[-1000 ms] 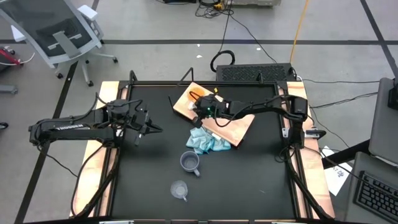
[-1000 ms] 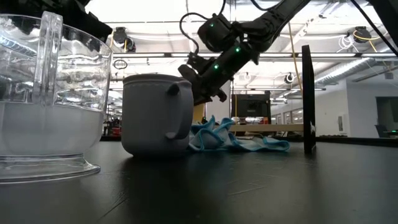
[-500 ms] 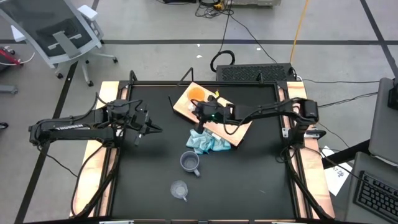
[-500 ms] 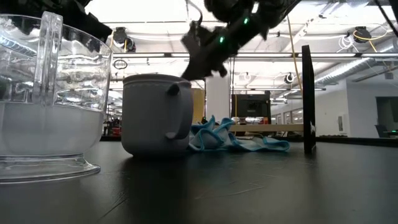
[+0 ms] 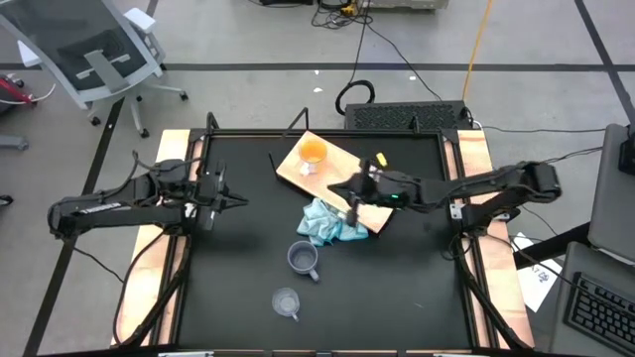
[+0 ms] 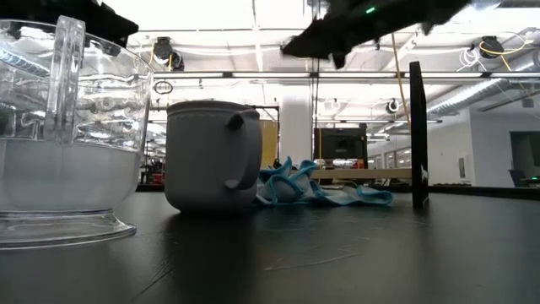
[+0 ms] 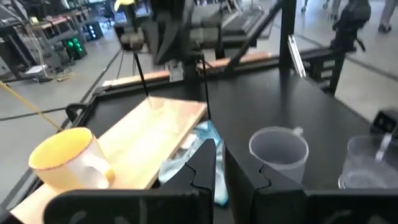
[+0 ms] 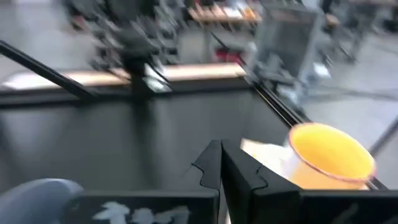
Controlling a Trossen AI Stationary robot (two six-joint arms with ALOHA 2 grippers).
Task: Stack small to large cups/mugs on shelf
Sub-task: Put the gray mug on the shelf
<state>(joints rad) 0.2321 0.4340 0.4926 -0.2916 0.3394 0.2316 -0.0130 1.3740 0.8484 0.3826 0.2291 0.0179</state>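
One orange mug with a white handle (image 5: 313,154) on the light wooden board (image 5: 337,183), right gripper (image 5: 349,190) pressed together above it, holding nothing, left gripper (image 5: 238,201) nearly closed at the table's left side.

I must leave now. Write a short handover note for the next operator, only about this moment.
Right claw: shut, empty, above the shelf.
Left claw: nearly shut, empty, waiting at the table's left side.
Done: orange mug stands on the shelf.
Left: grey-blue mug and clear cup are on the black table, in front of the light blue cloth; nothing is stacked.
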